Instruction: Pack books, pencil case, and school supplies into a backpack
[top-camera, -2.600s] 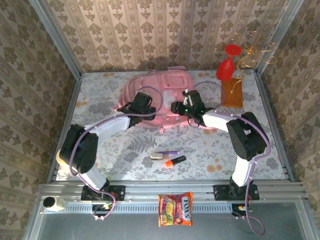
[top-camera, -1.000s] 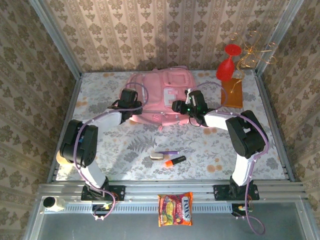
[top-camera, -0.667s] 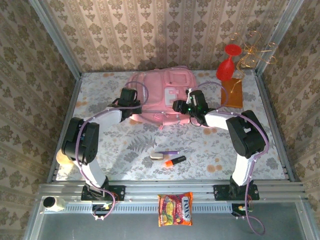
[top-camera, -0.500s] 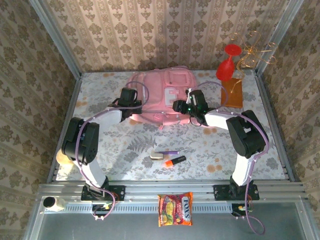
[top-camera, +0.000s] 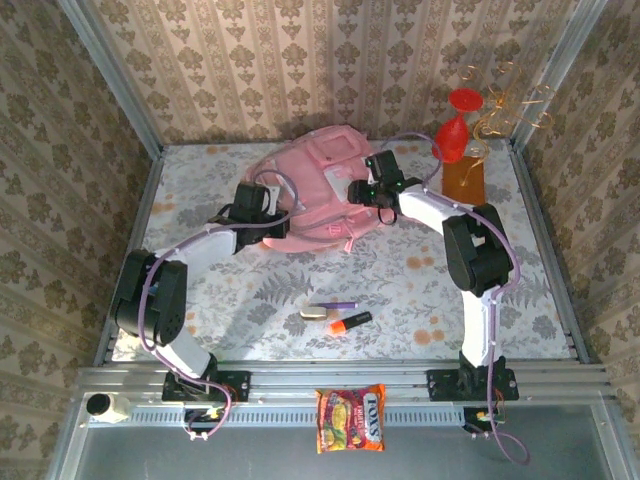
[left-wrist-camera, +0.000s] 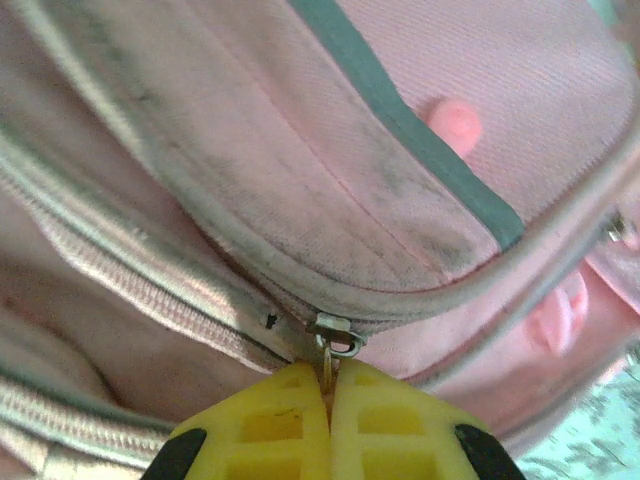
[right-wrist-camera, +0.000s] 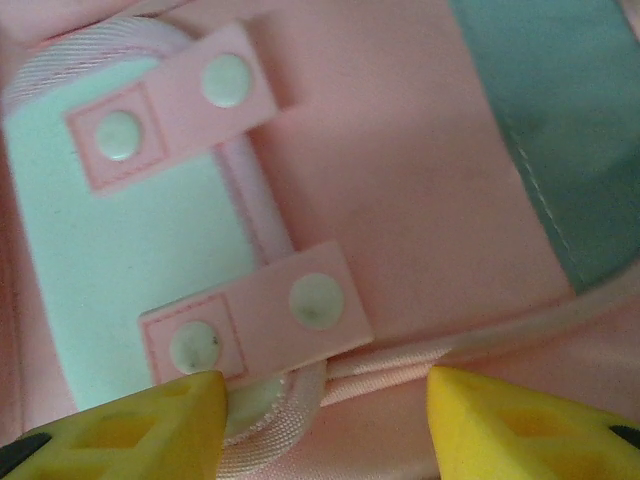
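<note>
Large pink fabric backpack (top-camera: 312, 172) lies near middle of worktop's far edge. My left claw (left-wrist-camera: 327, 385) is clamped tight on its small metal zip pull (left-wrist-camera: 336, 342). My right claw (right-wrist-camera: 325, 388), yellow fingers apart, straddles rim of backpack's pale rounded patch (right-wrist-camera: 120, 270); cannot tell whether it grips fabric.

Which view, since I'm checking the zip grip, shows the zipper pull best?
Left wrist: the zipper pull is close up, pinched by the shut left tool. From top external it is too small to tell on the backpack. The right wrist faces a pale patch.
</note>
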